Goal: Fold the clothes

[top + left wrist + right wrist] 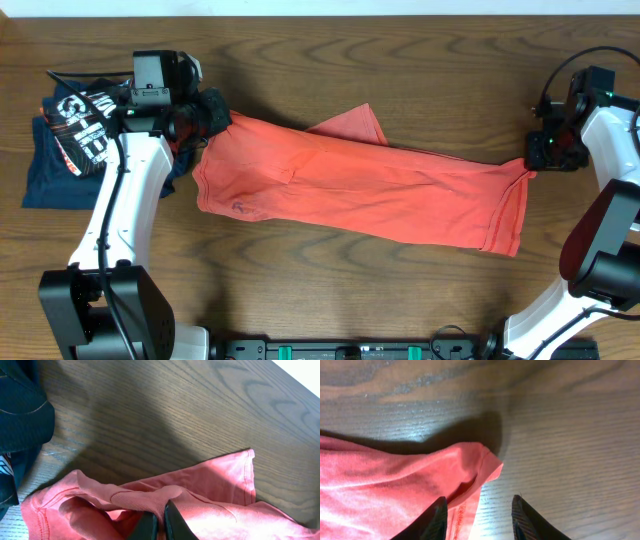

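So the shirt (360, 180) is just a long strip mid-frame, folds left to do; left gripper (159, 525) pinches its edge, right gripper (479, 500) is partly open, gripping nothing.

The coral-red shirt (360, 185) is stretched across the table (300, 50), its left end held up off it, slanting down to the right. One sleeve (352, 125) juts upward; a small dark logo (240, 208) marks its lower-left.

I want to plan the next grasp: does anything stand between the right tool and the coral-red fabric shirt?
Nothing visible does: the open right tool sits at the corner of the coral-red soft fabric shirt.
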Controlling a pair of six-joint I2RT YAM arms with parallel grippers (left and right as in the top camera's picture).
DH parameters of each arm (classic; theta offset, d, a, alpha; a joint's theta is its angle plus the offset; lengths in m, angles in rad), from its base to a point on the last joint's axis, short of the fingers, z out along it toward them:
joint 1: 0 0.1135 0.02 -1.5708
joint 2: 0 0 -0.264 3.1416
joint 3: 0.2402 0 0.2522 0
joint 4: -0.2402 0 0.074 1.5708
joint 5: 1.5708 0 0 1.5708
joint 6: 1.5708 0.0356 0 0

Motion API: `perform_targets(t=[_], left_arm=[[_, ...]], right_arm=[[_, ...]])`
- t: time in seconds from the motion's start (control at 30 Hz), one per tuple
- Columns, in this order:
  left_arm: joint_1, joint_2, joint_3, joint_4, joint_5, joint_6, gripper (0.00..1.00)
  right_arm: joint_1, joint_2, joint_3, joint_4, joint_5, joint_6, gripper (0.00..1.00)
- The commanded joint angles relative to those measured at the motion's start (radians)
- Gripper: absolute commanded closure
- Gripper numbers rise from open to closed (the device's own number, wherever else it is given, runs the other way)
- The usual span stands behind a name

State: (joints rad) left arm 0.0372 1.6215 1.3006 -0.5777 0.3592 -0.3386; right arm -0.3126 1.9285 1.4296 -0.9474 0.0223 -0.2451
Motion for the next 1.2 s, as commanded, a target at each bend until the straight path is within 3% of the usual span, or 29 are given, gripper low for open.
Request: perform_targets(t=[0.0, 0.6, 0.87, 1.0, 1.17], left_arm=[[0.001, -0.005, 0.010, 0.000, -0.013, 0.017, 0.94], [0.001, -0.005, 0.010, 0.000, -0.013, 0.017, 0.94], [0.001, -0.005, 0.010, 0.000, -0.013, 0.017, 0.94], [0.001, -0.005, 0.010, 0.000, -0.013, 0.017, 0.94], [0.001, -0.005, 0.010, 0.000, -0.013, 0.017, 0.94]], right_arm=[[-0.015, -0.005, 0.005, 0.031, 0.007, 0.002, 0.58], [-0.021, 0.131, -0.004, 0.122, -0.053, 0.005, 0.58], [-0.021, 0.131, -0.005, 0.100, -0.057, 0.005, 0.75], [-0.021, 0.131, -0.005, 0.092, -0.057, 0.005, 0.98], [-0.021, 0.131, -0.005, 0.088, -0.057, 0.005, 0.99]])
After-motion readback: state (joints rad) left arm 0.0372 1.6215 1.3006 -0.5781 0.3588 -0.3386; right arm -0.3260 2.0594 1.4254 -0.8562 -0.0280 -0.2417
